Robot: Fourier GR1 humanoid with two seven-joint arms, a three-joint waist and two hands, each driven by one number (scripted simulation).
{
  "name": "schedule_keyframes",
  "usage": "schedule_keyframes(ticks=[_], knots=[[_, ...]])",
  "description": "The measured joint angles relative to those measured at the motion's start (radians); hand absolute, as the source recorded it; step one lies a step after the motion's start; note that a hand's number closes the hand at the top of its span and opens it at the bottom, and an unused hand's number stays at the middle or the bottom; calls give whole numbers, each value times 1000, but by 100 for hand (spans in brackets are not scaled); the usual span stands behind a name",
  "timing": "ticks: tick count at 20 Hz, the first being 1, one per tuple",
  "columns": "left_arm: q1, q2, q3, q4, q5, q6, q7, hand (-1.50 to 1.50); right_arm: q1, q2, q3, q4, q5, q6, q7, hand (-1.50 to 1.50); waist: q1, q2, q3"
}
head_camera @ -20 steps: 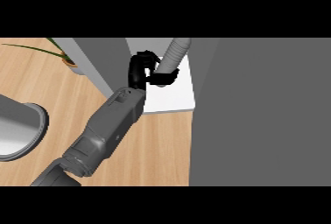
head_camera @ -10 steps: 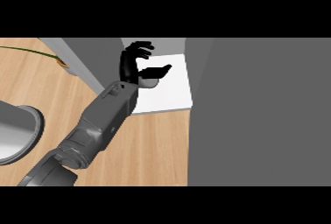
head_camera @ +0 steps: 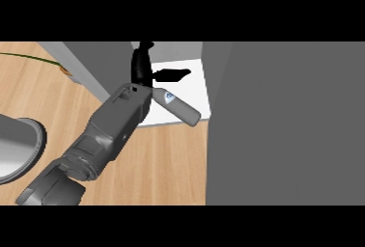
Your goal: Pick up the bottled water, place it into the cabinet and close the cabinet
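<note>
The bottled water, grey with a small blue label, lies tilted on the white floor of the cabinet, its lower end near the shelf's front edge. My left hand is above it inside the cabinet opening, open, with its fingers straight and pointing away and the thumb spread to the right. The hand no longer wraps the bottle, which rests just right of my wrist. The left forearm runs in from the lower left. The right hand does not show.
A big grey cabinet door panel fills the right side. A grey cabinet wall stands left of the opening. A grey round pot sits at the left on the wooden counter. A thin green stem shows at the top left.
The left hand, curled round the bottle a second ago, has straightened its fingers and let go. The bottle now lies on the cabinet floor.
</note>
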Motion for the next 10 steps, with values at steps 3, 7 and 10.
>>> schedule_keyframes(ticks=[3, 7, 10], knots=[[-12, -5, 22, -30, 17, -55, -34, -150, 2, 2, 7, -2, -2, 3, 2, -150, 6, -1, -1], [-7, -3, 61, -70, 47, -149, -99, -150, 12, -4, -1, -5, -8, 15, -2, -150, 19, -6, -1], [-11, -14, 78, -87, 59, -210, -127, -150, 29, -7, 7, -9, -11, 25, 1, -150, 31, -12, 0]])
